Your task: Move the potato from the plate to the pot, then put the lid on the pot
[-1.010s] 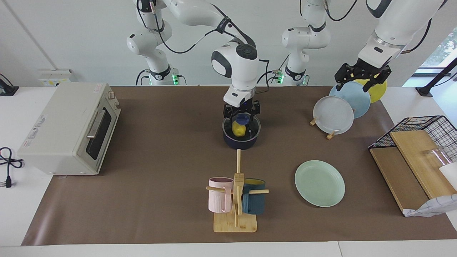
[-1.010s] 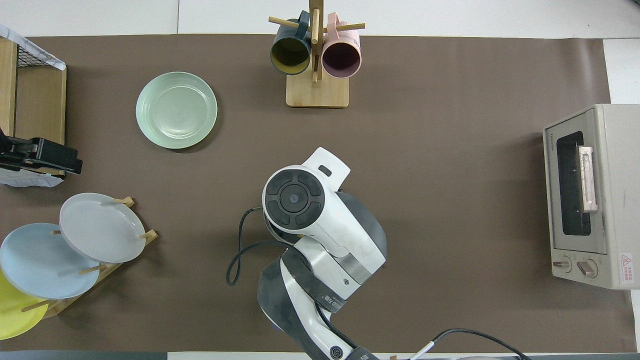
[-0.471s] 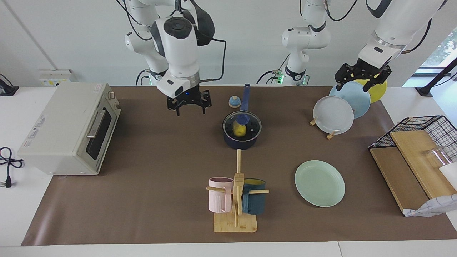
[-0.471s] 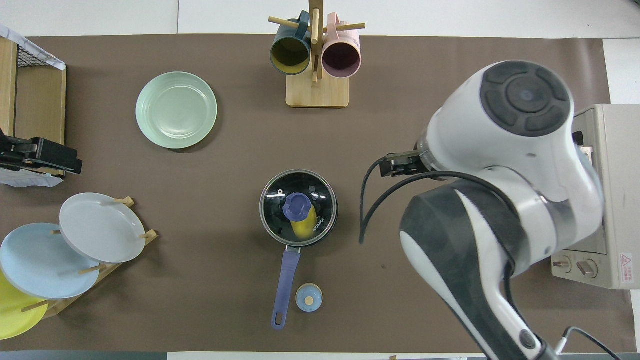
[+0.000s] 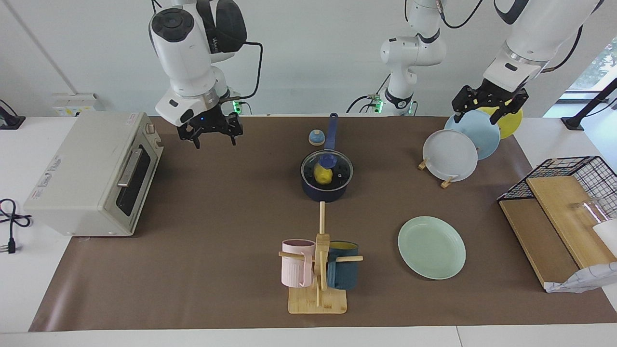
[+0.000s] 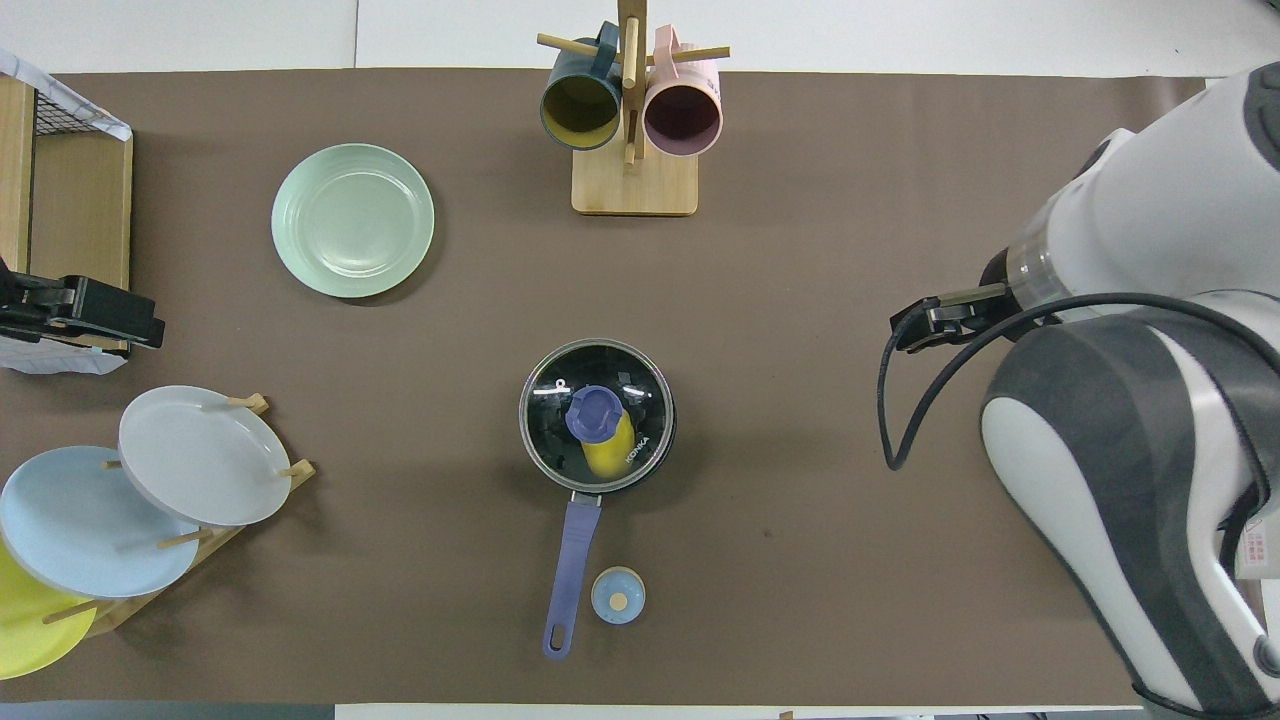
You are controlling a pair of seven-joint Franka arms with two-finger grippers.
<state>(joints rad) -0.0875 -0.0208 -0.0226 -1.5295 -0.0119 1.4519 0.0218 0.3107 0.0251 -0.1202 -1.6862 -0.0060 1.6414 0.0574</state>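
The pot (image 5: 326, 187) stands near the middle of the desk (image 5: 217, 217), its long handle (image 5: 331, 129) pointing toward the robots. The lid (image 6: 597, 415) sits flat on the pot's rim, blue knob centred. The potato (image 6: 607, 455) lies inside the pot, visible through the glass. The plate (image 5: 431, 246) lies bare on the desk, farther from the robots than the pot and toward the left arm's end.

Right hand (image 5: 210, 131): raised over the desk near the toaster oven (image 5: 91, 173), at the right arm's end, well apart from the pot. Its fingers are spread and hold nothing.

Left hand (image 5: 488, 105): raised over the rack of upright plates (image 5: 462, 144) at the left arm's end. Its fingers are likewise apart and hold nothing.

A small bell (image 5: 316, 138) rests just beside the pot's handle. A mug stand (image 5: 318, 270) with a pink mug and a dark teal mug stands farther from the robots than the pot.
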